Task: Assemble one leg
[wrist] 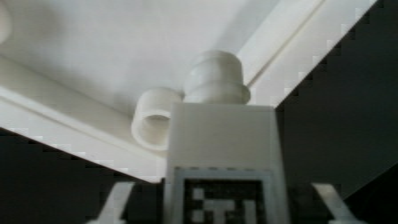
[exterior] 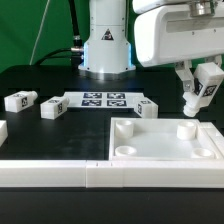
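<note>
My gripper is shut on a leg, a small white post with a black-and-white tag. It holds the leg slightly tilted just above the far corner, on the exterior view's right, of the large white square panel. A raised round hole sits right below the leg. In the wrist view the leg runs out from between my fingers, tag towards the camera. Its round end is close beside a round socket on the panel.
Three more tagged legs lie on the black table: two on the exterior view's left and one beside the panel. The marker board lies in front of the robot base. A long white rail runs along the front.
</note>
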You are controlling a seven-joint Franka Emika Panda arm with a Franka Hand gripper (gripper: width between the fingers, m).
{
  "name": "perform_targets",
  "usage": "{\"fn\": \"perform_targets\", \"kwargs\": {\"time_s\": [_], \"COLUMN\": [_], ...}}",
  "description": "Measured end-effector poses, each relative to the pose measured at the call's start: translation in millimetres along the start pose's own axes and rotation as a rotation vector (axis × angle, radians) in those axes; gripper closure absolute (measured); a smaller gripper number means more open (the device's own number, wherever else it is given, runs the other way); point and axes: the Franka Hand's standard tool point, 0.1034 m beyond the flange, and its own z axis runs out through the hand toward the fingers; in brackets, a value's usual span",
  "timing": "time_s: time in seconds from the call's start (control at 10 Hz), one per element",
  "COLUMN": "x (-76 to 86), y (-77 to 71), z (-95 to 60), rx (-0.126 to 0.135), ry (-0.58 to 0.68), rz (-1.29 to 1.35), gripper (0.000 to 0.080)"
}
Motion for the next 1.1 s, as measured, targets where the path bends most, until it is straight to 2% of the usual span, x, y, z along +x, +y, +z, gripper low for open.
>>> {"fn": "perform_targets", "kwargs": {"time_s": [0.2, 0.4, 0.5, 0.7, 0.9, 1.0, 1.1], "x": [0.1, 1.1, 3.7, 27.0, 41.1, 46.5, 47.5], "y": [2.8, 24.2, 27.5, 33.2, 26.8, 25.6, 30.2], "z": [-0.3, 3.1, 10.2, 17.7, 26.8, 33.3, 35.9], "rx": [-0.010, -0.071, -0.052, -0.037, -0.028, -0.024, -0.041], "ry": [0.015, 0.103, 0.085, 0.091, 0.102, 0.107, 0.131], "rz": [-0.004, -0.040, -0.032, -0.031, -0.026, -0.028, -0.034], "gripper": [0.0511, 0.0511, 0.0511, 0.0511, 0.0511, 0.0511, 0.0511]}}
